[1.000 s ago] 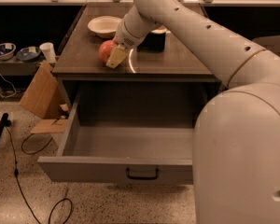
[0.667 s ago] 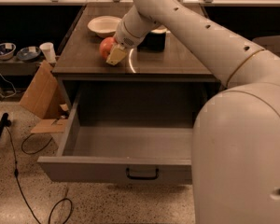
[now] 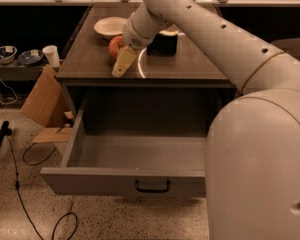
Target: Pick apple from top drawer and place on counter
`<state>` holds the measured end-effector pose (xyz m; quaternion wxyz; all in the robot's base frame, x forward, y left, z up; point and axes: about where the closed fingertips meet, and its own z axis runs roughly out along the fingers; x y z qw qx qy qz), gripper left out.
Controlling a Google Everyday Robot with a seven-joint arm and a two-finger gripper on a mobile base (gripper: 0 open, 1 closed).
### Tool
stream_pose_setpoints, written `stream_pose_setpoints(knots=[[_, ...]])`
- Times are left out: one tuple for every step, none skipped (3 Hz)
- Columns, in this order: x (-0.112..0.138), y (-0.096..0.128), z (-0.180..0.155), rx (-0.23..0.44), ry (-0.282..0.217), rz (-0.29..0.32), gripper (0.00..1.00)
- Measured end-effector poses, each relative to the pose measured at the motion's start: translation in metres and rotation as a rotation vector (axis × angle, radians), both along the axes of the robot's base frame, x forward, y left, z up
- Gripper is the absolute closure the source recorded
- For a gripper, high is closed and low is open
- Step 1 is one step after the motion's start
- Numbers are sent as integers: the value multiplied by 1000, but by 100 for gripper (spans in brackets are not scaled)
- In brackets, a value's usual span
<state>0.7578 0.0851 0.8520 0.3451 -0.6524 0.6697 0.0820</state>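
Note:
The red apple (image 3: 114, 45) rests on the dark wood-grain counter (image 3: 90, 64), just in front of the white bowl (image 3: 111, 27). My gripper (image 3: 118, 68) hangs over the counter's front part, right beside the apple and a little nearer to the camera. One pale finger (image 3: 123, 61) shows; the other is hidden. The gripper looks open and holds nothing. The top drawer (image 3: 90, 181) is pulled wide open below the counter, its inside bare, its dark handle (image 3: 152, 185) at the front centre.
A black box (image 3: 164, 43) stands on the counter behind my arm. Folded cardboard (image 3: 42, 96) leans at the cabinet's left. A white cup (image 3: 51, 55) and two bowls (image 3: 5, 54) sit on a low shelf at the left. Cables lie on the floor (image 3: 20, 184).
The gripper has opened and is still right beside the apple. The apple stays on the counter near the bowl, still beside the fingertip.

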Motion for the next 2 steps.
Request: stream_pose_setpoints(knots=[[-5, 3, 10, 3, -18, 23, 0], [-5, 3, 10, 3, -18, 23, 0]])
